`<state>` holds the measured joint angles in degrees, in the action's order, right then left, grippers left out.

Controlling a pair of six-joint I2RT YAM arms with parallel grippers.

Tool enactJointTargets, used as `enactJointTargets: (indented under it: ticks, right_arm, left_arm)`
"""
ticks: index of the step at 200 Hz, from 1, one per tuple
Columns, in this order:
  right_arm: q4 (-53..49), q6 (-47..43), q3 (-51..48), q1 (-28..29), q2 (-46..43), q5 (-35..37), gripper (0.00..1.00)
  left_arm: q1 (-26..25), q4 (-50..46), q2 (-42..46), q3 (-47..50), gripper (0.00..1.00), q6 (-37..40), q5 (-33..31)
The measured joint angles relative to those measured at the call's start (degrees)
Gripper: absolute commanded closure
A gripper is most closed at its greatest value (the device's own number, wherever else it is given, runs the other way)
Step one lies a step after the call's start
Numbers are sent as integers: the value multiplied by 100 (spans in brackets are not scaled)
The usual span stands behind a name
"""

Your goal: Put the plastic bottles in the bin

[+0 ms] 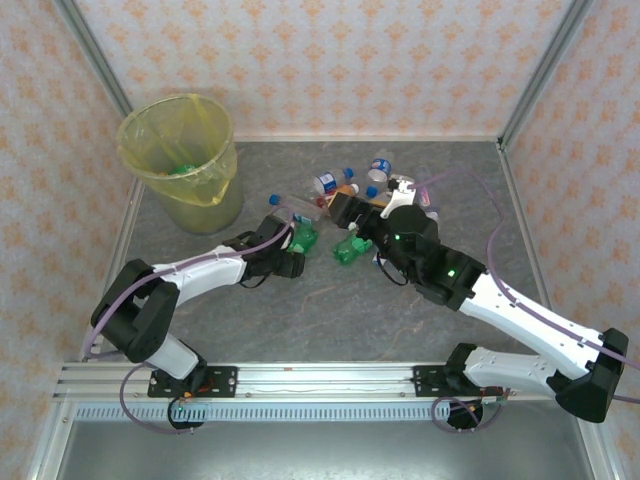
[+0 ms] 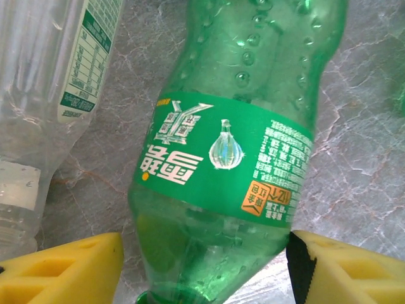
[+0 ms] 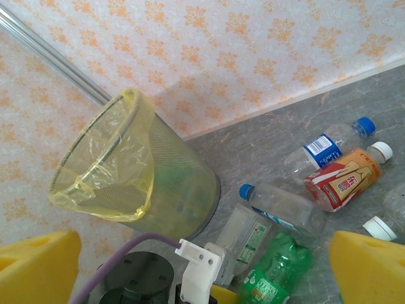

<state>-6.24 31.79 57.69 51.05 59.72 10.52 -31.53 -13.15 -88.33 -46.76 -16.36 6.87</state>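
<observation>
Here, left gripper [image 2: 205,256] astride green bottle [image 2: 253,82] with Chinese-lettered label [image 2: 221,164], grip unclear; right gripper [image 3: 202,253] wide open.

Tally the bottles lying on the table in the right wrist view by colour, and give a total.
Clear bottles: 4
Green bottle: 1
Red-orange-labelled bottle: 1
Total: 6

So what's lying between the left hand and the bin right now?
Nothing. In the top view the grey table is bare from the left hand, which is at a green bottle, across to the bin.
</observation>
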Motion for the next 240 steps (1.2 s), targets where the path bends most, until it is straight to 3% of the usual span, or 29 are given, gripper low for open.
enactJointTargets:
  ticks: [112, 159, 193, 208, 230, 240]
  right_arm:
    - [0, 17, 0, 0, -2, 2, 0]
    - [0, 17, 0, 0, 0, 0, 0]
    - [0, 17, 0, 0, 4, -2, 0]
    - [0, 17, 0, 0, 11, -2, 0]
    - [0, 17, 0, 0, 11, -2, 0]
    - [0, 17, 0, 0, 11, -4, 0]
  left_arm:
    - [-264, -9, -417, 0, 37, 151, -22]
    - [-299, -33, -365, 13, 51, 151, -22]
    - [-299, -48, -219, 101, 52, 149, -22]
    - [-299, -55, -188, 142, 63, 155, -22]
    - [-299, -59, -114, 232, 64, 149, -15]
    - [-299, -70, -87, 251, 73, 146, -17]
